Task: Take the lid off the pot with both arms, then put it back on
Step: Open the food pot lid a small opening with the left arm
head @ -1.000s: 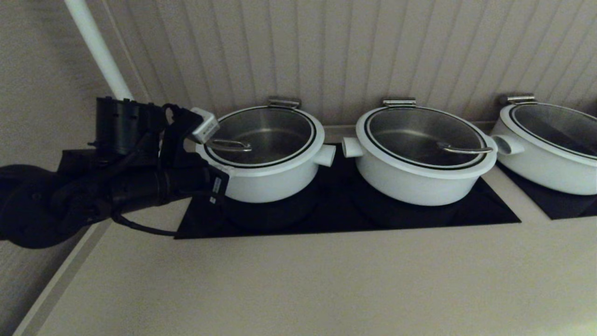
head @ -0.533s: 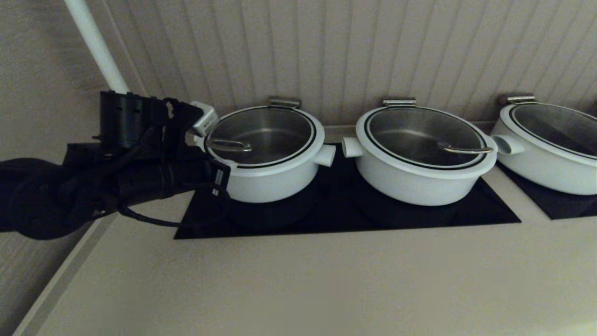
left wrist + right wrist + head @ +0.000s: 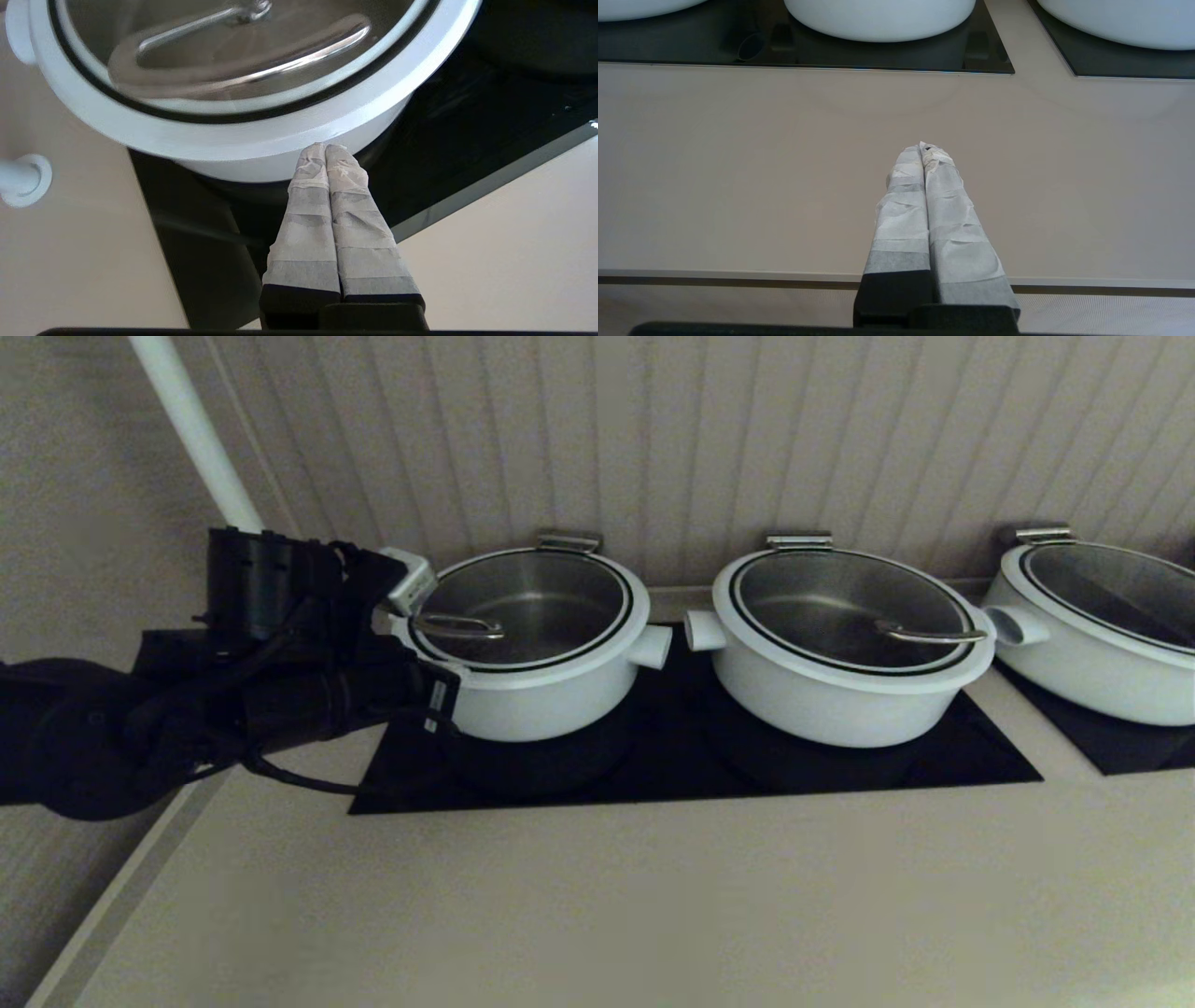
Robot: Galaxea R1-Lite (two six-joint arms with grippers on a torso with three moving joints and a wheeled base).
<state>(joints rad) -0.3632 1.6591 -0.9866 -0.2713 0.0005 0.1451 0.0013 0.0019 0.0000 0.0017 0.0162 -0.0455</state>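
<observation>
The white pot [image 3: 551, 695] stands at the left of a black cooktop, with its glass lid [image 3: 523, 602] seated on it and the steel bar handle [image 3: 457, 627] towards the left. My left gripper [image 3: 406, 581] is shut and empty at the pot's left rim. In the left wrist view its tips [image 3: 325, 147] touch or nearly touch the edge of the lid's white ring [image 3: 233, 137], above the pot wall [image 3: 233, 170]. My right gripper [image 3: 923, 145] is shut and empty over the beige counter, in front of the cooktop; it is out of the head view.
Two wider white lidded pots stand to the right, one in the middle [image 3: 840, 653] and one at the far right [image 3: 1102, 625]. A panelled wall rises right behind them. A white pipe [image 3: 196, 429] slants up at the back left. The beige counter [image 3: 607, 896] spreads in front.
My left gripper has barely moved at the pot's left rim, and the arm has shifted slightly. The lid and pots have not moved.
</observation>
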